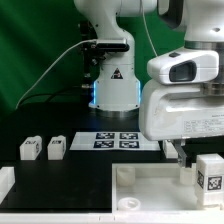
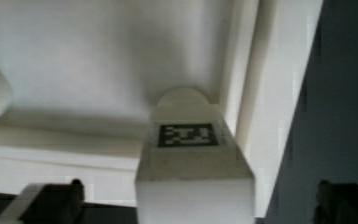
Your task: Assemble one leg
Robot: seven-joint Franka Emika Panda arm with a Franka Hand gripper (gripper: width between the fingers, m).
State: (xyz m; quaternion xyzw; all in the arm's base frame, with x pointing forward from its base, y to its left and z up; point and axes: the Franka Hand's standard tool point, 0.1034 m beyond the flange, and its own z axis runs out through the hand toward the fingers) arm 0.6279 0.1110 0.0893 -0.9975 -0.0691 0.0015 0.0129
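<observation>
One leg (image 1: 203, 173), a small white block with a black-and-white tag, stands upright at the corner of the large white panel (image 1: 150, 197) on the exterior view's right. My gripper (image 1: 197, 157) is right above it. In the wrist view the leg (image 2: 194, 150) runs between my two dark fingers (image 2: 51, 203), with white panel (image 2: 87, 110) showing in a gap on each side. The gripper (image 2: 197, 205) is open around the leg. The leg's lower end sits in the panel's rimmed corner; the joint itself is hidden.
Two more legs (image 1: 30, 148) (image 1: 56, 148) lie on the black table on the exterior view's left. The marker board (image 1: 115, 140) lies in front of the robot base (image 1: 112, 85). A white piece (image 1: 5, 182) sits at the front left edge.
</observation>
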